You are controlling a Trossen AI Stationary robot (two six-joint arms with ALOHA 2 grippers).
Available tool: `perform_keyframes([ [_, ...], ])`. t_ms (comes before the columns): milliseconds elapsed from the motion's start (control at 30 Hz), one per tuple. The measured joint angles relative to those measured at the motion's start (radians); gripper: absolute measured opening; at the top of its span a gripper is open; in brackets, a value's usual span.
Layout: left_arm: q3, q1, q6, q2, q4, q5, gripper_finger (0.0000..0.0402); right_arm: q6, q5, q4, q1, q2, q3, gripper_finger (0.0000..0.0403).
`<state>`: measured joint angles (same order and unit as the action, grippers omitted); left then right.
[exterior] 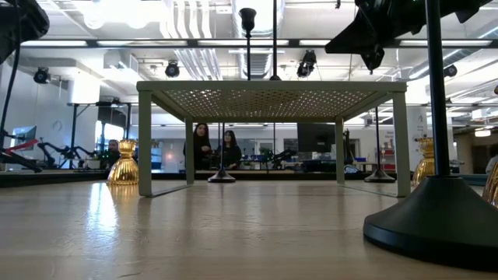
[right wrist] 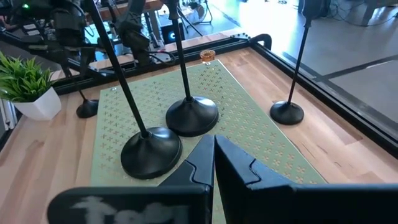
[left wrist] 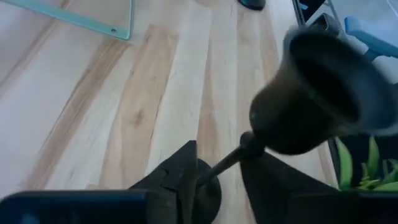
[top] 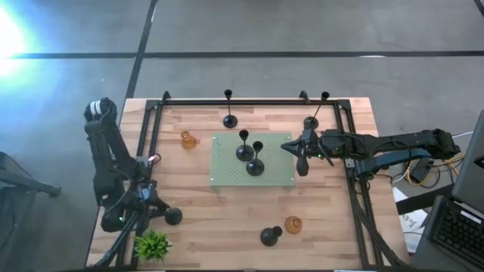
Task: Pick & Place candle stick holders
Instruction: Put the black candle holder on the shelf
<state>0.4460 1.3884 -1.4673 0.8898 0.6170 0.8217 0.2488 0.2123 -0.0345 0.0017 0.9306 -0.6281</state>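
Wood table (top: 227,227): pale planks inside a black frame; I am reading it from the edge closest to me outward.
Plant (top: 152,244): green, at the near left corner, just beside my left arm.
Left gripper (left wrist: 225,152): low over the near left of the table, its fingers either side of a thin black stem.
Left grip: I cannot tell whether the fingers actually pinch the stem or only flank it.
Tilted black holder (left wrist: 317,93): its stem runs between the left fingers and its cup end leans towards the plant.
Near black holder (top: 271,236): at the near edge, right of centre.
Near amber holder (top: 293,225): squat glass, just beside that black one.
Green mat (top: 227,177): pale perforated rectangle raised on legs, mid-table.
Front mat holder (top: 255,168): black and upright on the mat.
Rear mat holder (top: 244,151): black and upright, close behind the front one, bases touching or nearly so.
Right gripper (right wrist: 214,143): over the mat's right edge, fingers pressed together with nothing between them.
Left amber holder (top: 187,139): on bare wood off the mat's far left corner.
Far left black holder (top: 230,121): upright beyond the mat.
Far right black holder (top: 311,122): upright near the far right corner, just beyond my right gripper.
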Motion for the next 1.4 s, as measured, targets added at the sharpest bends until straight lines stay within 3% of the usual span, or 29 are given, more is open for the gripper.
perform_keyframes([
  [267, -0.098, -0.001, 0.133, -0.005, -0.168, 0.102, 0.0016, -0.025, 0.000, 0.018, 0.000, 0.000, 0.000, 0.0008],
  [533, -0.075, -0.005, 0.166, -0.026, -0.174, 0.146, 0.0016, -0.025, 0.000, 0.018, 0.000, 0.000, 0.000, 0.0008],
  [867, 0.190, -0.050, 0.348, -0.129, 0.089, 0.166, 0.0016, -0.042, -0.004, 0.018, 0.000, -0.001, 0.000, 0.0008],
  [1067, 0.345, -0.178, 0.513, -0.130, 0.176, 0.104, 0.0016, -0.038, -0.020, 0.008, 0.000, -0.010, -0.002, 0.0008],
  [1200, 0.417, -0.315, 0.723, -0.099, 0.144, 0.026, 0.0016, -0.021, -0.080, -0.053, 0.008, -0.021, -0.036, 0.0008],
  [1400, 0.470, -0.515, 1.015, -0.040, 0.021, -0.068, 0.0016, -0.058, -0.082, -0.231, 0.088, -0.021, -0.137, 0.0008],
])
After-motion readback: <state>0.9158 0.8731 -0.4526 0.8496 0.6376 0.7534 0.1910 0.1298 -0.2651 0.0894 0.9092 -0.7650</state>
